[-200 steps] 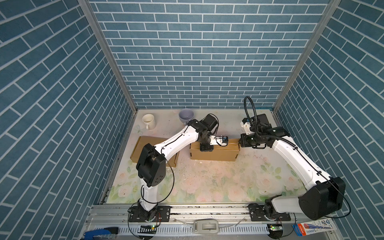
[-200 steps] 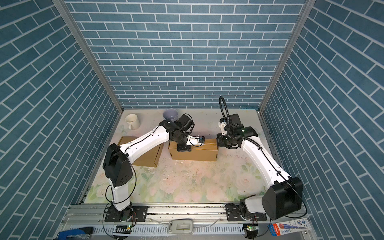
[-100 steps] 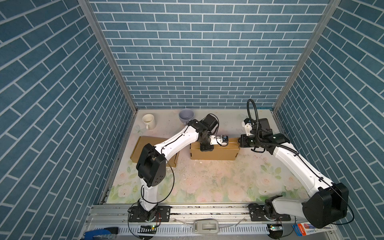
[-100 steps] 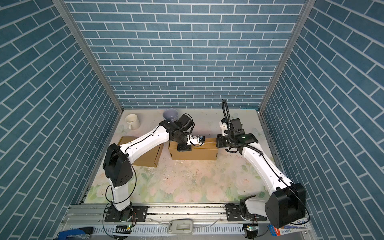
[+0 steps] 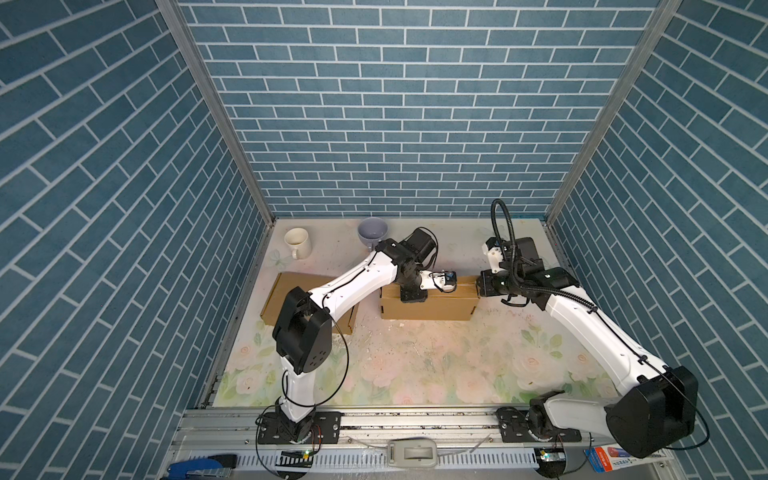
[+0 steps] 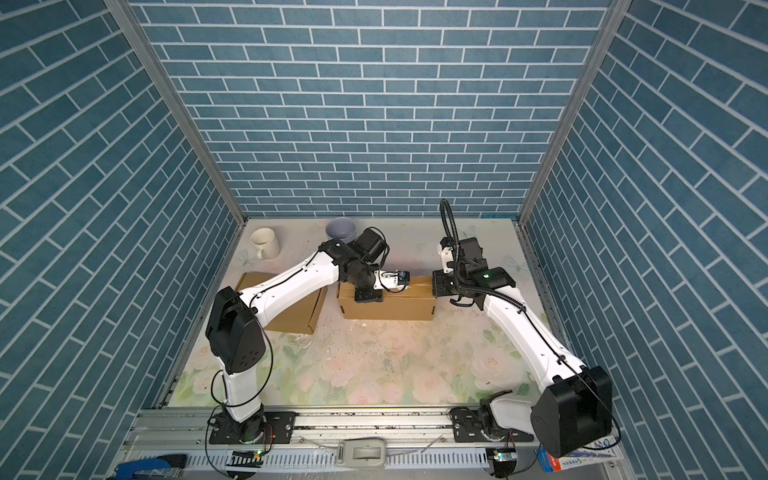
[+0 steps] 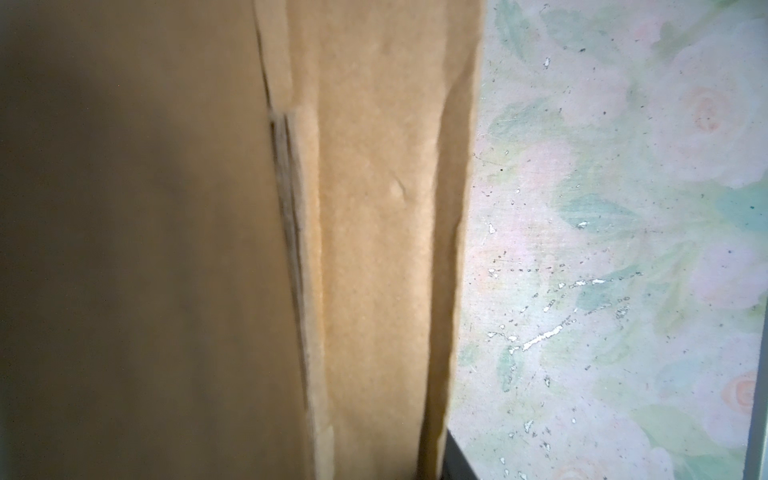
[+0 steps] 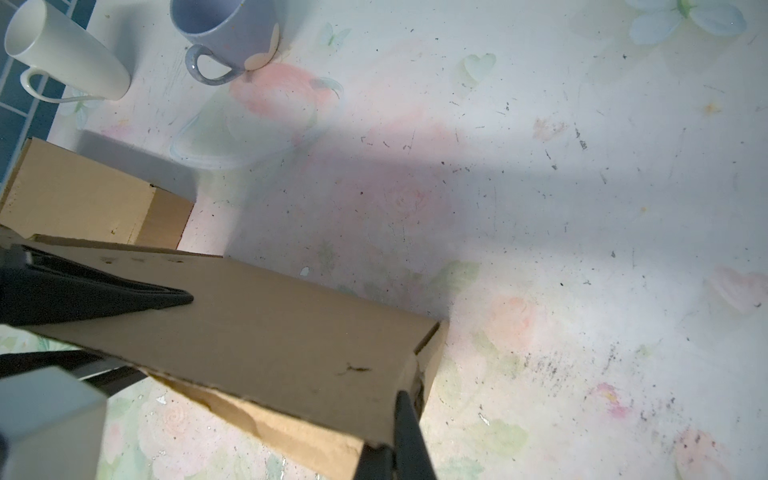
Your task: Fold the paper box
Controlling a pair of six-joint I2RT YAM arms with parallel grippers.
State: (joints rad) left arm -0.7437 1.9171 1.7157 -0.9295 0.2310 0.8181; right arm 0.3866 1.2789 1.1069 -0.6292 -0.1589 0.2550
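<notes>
Jaws of the left gripper (image 5: pixel 451 286) grip the upper part of the box (image 5: pixel 428 308), one finger behind, one in front. The right gripper (image 5: pixel 478 286), jaws closed, touches the box's right end. The box stands mid-table (image 5: pixel 415 365), between the arms.

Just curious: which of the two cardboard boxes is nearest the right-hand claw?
The middle box: the right gripper sits at its right end. The other box lies well to the left.

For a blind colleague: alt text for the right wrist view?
A brown paper box lies on a floral table, a dark claw finger against its side. Beyond stand a white mug, a lavender mug and another box.
</notes>
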